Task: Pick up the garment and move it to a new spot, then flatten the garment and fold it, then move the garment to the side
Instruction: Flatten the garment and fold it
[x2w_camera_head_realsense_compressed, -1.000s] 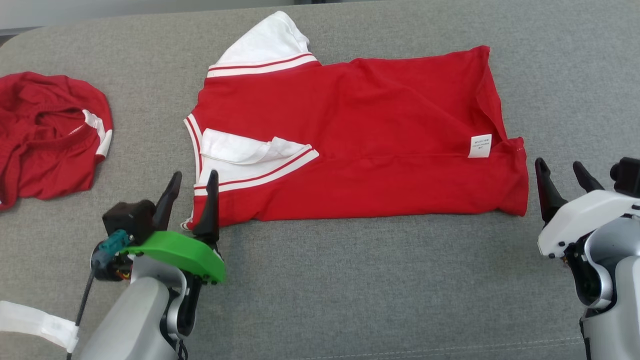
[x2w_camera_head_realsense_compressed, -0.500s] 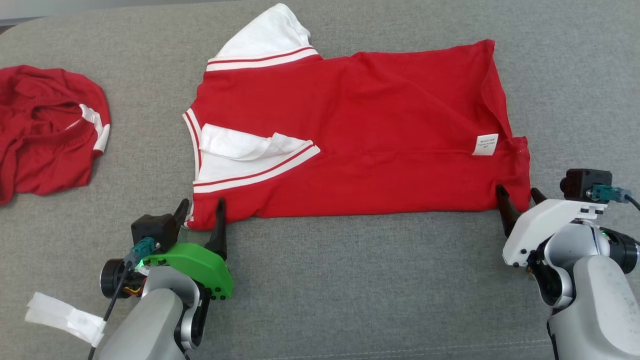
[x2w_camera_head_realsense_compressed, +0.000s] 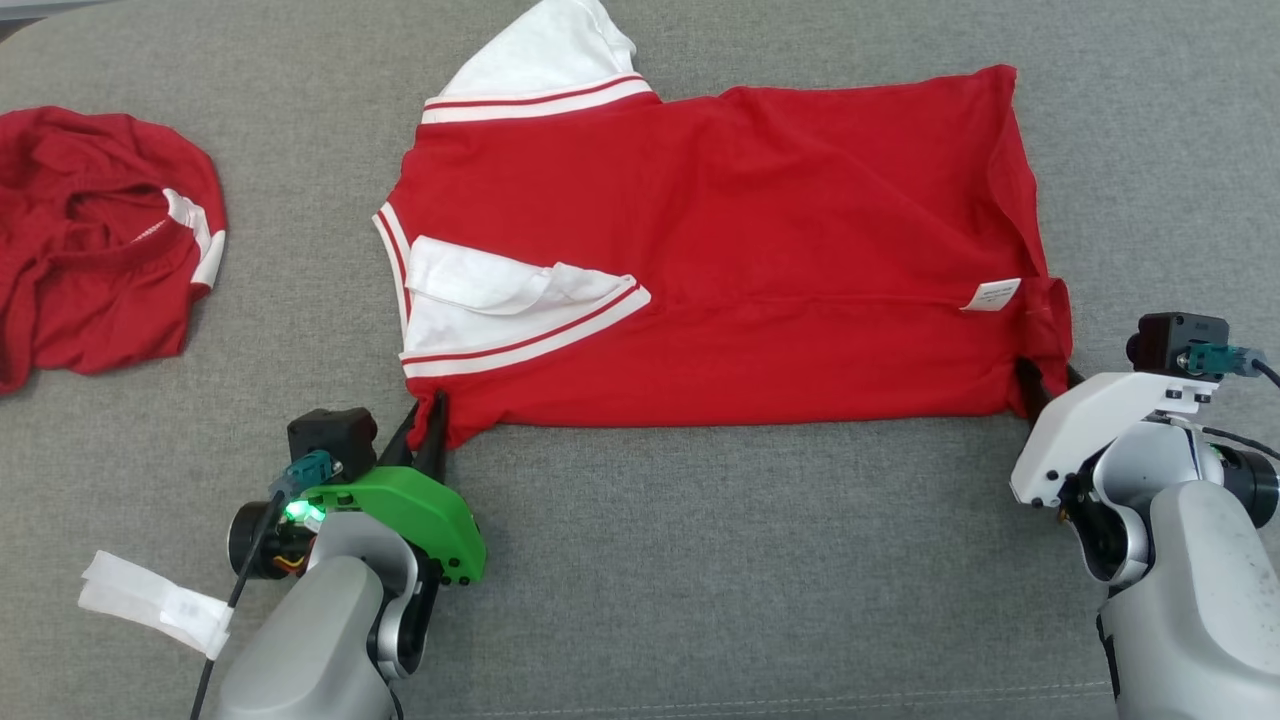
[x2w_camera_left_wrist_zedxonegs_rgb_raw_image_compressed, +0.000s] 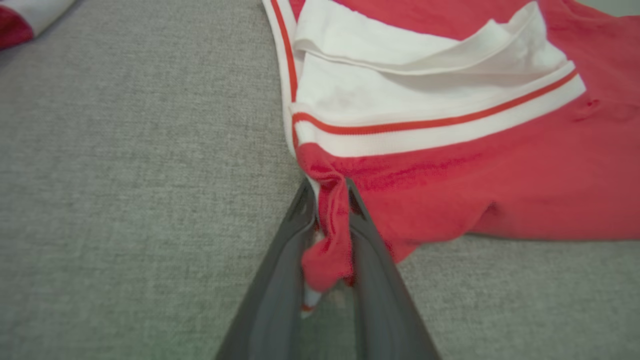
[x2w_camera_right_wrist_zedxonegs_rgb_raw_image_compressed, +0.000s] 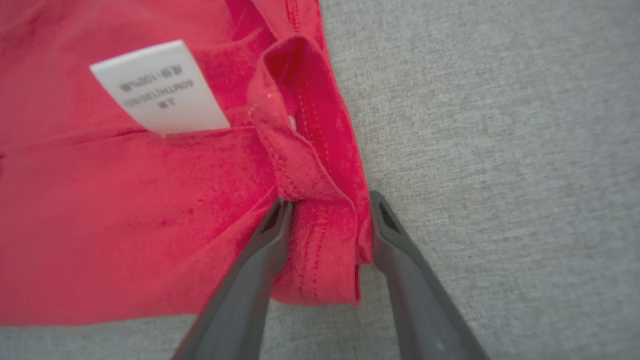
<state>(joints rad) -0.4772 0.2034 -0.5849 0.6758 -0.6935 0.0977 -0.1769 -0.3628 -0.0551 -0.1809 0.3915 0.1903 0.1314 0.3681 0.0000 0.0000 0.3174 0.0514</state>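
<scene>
Hard to say for sure. Everything lies on a broad cushion (x2w_camera_head_realsense_compressed: 640, 560) covered in grey woven cloth, with a stitched seam (x2w_camera_head_realsense_compressed: 800, 699) near its front and a rounded corner (x2w_camera_head_realsense_compressed: 40, 70), much like a sofa. A shirt (x2w_camera_head_realsense_compressed: 750, 260) and a second shirt (x2w_camera_head_realsense_compressed: 90, 250) suggest a home or a laundry test room.

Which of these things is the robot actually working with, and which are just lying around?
In the job:
- flat red shirt
- left end effector, pinching its near left corner
- right end effector, fingers either side of its near right corner

Lying about:
- crumpled red garment, far left, untouched
- grey cushion, merely the surface underneath
</scene>
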